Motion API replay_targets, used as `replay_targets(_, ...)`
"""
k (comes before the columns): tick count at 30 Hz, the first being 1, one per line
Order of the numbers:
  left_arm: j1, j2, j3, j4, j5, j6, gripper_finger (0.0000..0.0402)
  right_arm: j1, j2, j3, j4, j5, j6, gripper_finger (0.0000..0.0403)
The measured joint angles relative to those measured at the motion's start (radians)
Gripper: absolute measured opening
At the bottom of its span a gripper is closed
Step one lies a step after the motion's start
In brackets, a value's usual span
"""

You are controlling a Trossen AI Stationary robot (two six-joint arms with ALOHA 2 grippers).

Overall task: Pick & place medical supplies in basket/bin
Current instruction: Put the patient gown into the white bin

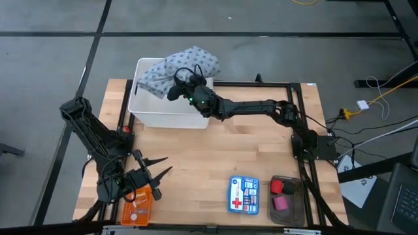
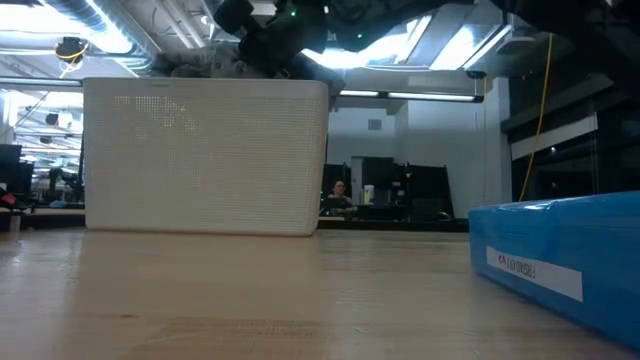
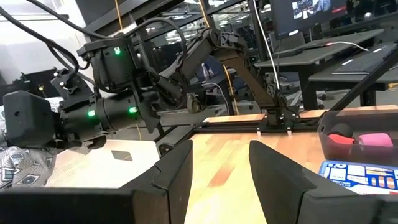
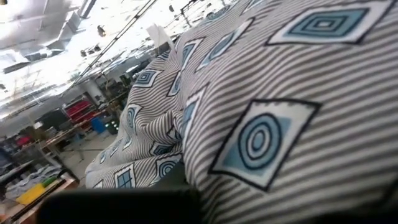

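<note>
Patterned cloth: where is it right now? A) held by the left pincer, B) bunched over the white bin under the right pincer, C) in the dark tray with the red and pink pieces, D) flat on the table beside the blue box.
B: the patterned cloth is heaped over the white bin, with the right pincer shut at it.

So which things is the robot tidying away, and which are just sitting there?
For the job:
- patterned cloth, held by the right claw over the white bin
- red piece and pink piece in the dark tray

Just lying about:
- blue first-aid box
- orange box near the open left claw
</note>
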Motion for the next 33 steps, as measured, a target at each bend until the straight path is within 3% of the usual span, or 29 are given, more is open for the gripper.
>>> replay_targets(4,0.000,0.000,0.000,0.000,0.001,0.001,0.0155,-0.017,0.000,0.000,0.014,-0.127,0.021,0.0027)
replay_targets(27,0.000,0.000,0.000,0.000,0.005,0.020,0.0155,-0.033,0.074,-0.001,0.051,-0.163,0.049,0.0027)
replay_targets(31,0.000,0.000,0.000,0.000,0.005,0.019,0.0155,-0.036,0.074,-0.001,0.055,-0.223,0.049,0.0028)
replay_targets(33,0.000,0.000,0.000,0.000,0.005,0.019,0.0155,-0.036,0.074,-0.001,0.056,-0.257,0.048,0.0047)
